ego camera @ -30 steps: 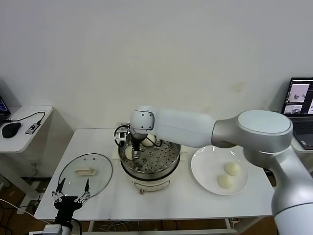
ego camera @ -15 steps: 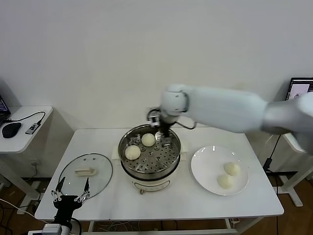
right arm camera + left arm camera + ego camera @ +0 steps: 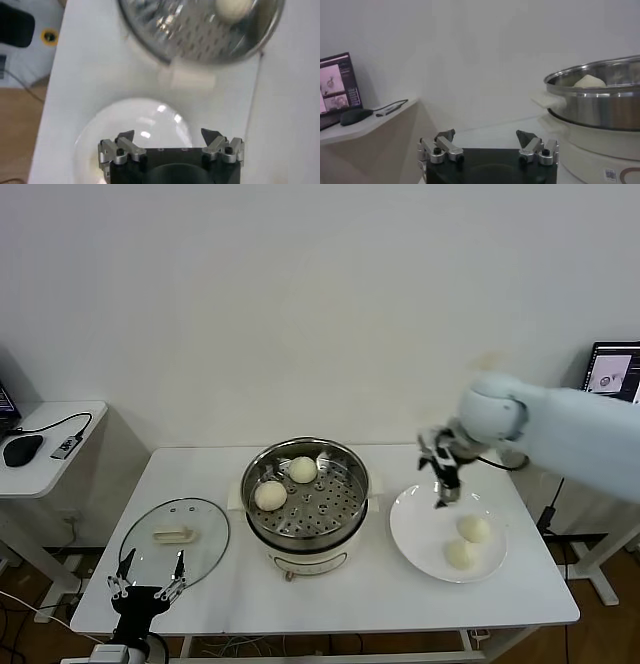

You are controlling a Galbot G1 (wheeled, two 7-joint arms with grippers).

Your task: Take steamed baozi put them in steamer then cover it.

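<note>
Two baozi sit in the steamer, round, smooth and cream-white, both on the perforated tray toward its left and back side, one close to the far rim. Two more baozi lie on the white plate to the steamer's right, just beside each other, the nearer one toward the plate's front edge. The steamer is shiny steel on a white base, uncovered. Its glass lid lies flat on the counter to the left, a pale handle on top.

The counter is white, set against a plain white wall. A smaller side desk on the far left carries a mouse and a cable, and a laptop shows at the right edge.

The right gripper hangs over the plate's back-left rim, fingers spread wide and holding nothing, not touching the buns. In the right wrist view the gripper is empty above the plate, with the steamer beyond. The left gripper is parked at the counter's front-left, just in front of the lid, fingers wide apart and empty; its wrist view shows the same gripper with the steamer off to one side.
</note>
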